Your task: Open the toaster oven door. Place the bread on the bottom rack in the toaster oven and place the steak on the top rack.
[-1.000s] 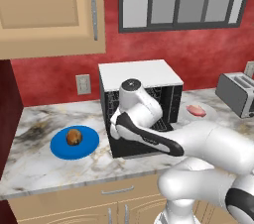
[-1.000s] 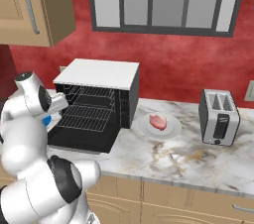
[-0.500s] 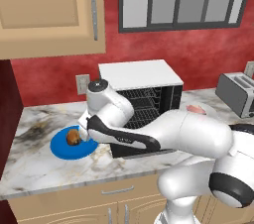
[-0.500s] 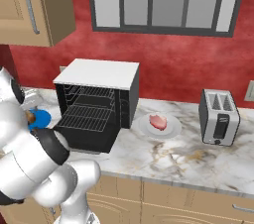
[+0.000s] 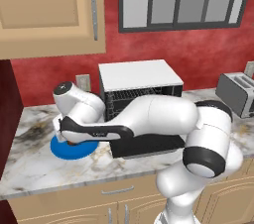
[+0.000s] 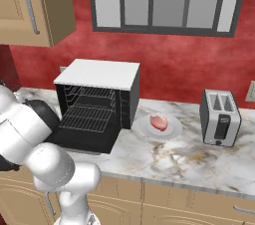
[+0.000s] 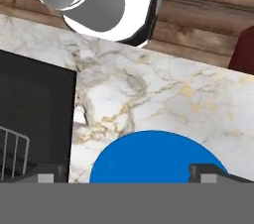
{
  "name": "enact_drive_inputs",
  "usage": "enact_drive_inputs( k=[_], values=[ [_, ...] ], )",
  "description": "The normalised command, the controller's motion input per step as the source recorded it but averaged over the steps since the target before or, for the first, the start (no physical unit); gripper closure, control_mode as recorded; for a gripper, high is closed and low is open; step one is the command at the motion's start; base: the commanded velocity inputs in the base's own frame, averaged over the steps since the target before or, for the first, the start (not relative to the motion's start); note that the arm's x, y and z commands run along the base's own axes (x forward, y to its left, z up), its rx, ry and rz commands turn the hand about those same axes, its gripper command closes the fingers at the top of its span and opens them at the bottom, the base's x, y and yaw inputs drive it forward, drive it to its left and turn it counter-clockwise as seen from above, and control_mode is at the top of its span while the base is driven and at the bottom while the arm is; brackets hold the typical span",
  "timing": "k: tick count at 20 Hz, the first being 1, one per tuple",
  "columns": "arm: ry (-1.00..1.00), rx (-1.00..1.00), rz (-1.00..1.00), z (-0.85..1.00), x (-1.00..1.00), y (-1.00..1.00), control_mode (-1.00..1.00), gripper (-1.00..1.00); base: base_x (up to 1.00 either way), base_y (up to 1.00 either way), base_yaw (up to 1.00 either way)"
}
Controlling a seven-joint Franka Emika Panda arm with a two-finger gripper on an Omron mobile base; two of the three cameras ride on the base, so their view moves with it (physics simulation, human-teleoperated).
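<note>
The toaster oven (image 6: 99, 102) stands toward the back of the marble worktop (image 6: 199, 157) against the red wall, and the toaster oven door (image 6: 84, 139) is dropped flat, lying out toward the front edge with two wire racks (image 6: 92, 114) bare inside the black cavity. In the left base view the white arm reaches across the front of the oven to about 9 o'clock of it, where the hand hangs low over a blue plate (image 5: 69, 149); a small brown piece, probably the bread (image 5: 72, 143), peeps out from under the hand, though most of it is hidden. From the hand view the fingers (image 7: 47, 174) are spread wide, one tip at each bottom corner, with the blue plate's round face between them and nothing pinched. In that same view the black oven door's edge lies at 9 o'clock of the plate. In the right base view the steak (image 6: 159, 122), pink, rests on a white plate (image 6: 147, 129) at 3 o'clock of the oven, just beside it, and a silver slot toaster (image 6: 220, 118) stands farther along at 3 o'clock, well apart from the oven.
</note>
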Motion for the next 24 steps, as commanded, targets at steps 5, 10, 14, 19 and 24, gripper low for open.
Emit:
enact_drive_inputs(
  k=[5,10,14,19,24],
  values=[
    [0.07,0.01,-0.12,-0.45,0.00,0.00,-1.00,-1.00,0.00,0.00,0.00],
    [0.00,0.01,-0.02,-0.36,0.08,-0.04,-1.00,-1.00,0.00,0.00,0.00],
    [0.00,0.00,0.00,-0.22,0.29,-0.21,-1.00,-1.00,0.00,0.00,0.00],
    [0.01,0.06,0.00,-0.31,0.32,-0.09,-1.00,-1.00,0.00,0.00,0.00],
    [0.08,0.10,0.00,-0.19,0.21,0.03,-1.00,-1.00,0.00,0.00,0.00]
  ],
)
